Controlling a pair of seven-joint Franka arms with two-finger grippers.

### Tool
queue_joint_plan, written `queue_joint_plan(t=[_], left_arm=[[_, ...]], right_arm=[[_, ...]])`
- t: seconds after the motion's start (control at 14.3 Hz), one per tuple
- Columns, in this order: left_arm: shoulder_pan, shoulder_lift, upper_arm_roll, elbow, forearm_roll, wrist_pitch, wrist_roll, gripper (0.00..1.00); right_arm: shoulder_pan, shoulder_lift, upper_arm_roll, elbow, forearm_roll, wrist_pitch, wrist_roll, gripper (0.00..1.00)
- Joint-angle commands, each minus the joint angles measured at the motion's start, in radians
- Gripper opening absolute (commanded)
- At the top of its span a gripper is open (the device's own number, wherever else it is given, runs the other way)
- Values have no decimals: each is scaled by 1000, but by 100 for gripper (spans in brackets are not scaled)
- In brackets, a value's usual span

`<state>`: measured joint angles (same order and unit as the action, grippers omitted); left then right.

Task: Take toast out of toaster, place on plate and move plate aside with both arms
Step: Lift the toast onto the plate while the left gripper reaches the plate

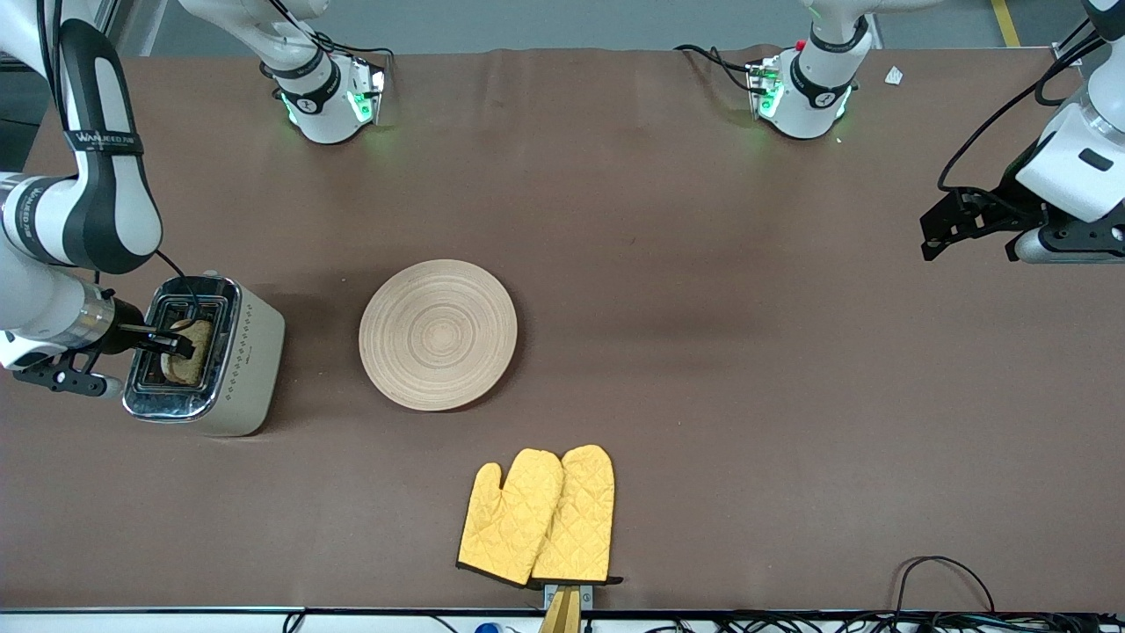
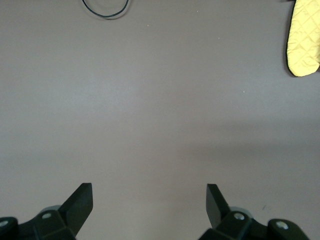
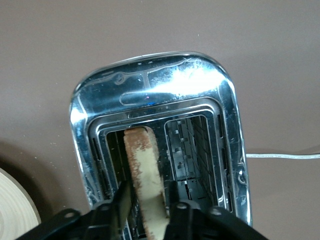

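The toast stands upright in one slot of a silver toaster at the right arm's end of the table. My right gripper is over the toaster, its fingers down either side of the toast. In the right wrist view the gripper is closing on the toast, in the slot of the toaster nearer the plate. The round wooden plate lies empty beside the toaster; its edge shows in the right wrist view. My left gripper waits open and empty above the left arm's end of the table.
A pair of yellow oven mitts lies nearer the front camera than the plate, by the table's edge; one shows in the left wrist view. A black cable loop lies at the table edge. A white cord leaves the toaster.
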<state>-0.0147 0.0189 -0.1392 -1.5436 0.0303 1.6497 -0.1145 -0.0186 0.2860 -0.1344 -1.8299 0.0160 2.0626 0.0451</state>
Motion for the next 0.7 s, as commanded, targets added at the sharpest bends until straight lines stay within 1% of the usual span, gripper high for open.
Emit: queue_joint_plan(t=[0.0,0.07,0.21,0.35,0.42,0.49,0.56,0.63], left_arm=[[2,6,0,16,-6,-13,16,100],[2,6,0,16,-6,-13,15,100],[2,6,0,16,-6,-13,16,100],[2,6,0,16,-6,-11,16,100],[2,6,0,16,-6,-11,16,100],[2,6,0,16,-6,-13,16,100],[2,6,0,16,-6,-11,16,100],[2,6,0,16,-6,-13,16,100]], right_arm=[[-35,4,10,18,9,-9,-74,1],[-30,-4,10,38,9,-33,-86,1],[-21,-33,16,134,7,-180,-125,1],[34,-44,19,257,6,-367,-108,1],[76,-45,21,305,4,-430,-73,1],[130,-45,21,329,4,-467,12,1],[187,-45,22,330,9,-464,119,2],[228,-41,24,322,22,-454,171,2]])
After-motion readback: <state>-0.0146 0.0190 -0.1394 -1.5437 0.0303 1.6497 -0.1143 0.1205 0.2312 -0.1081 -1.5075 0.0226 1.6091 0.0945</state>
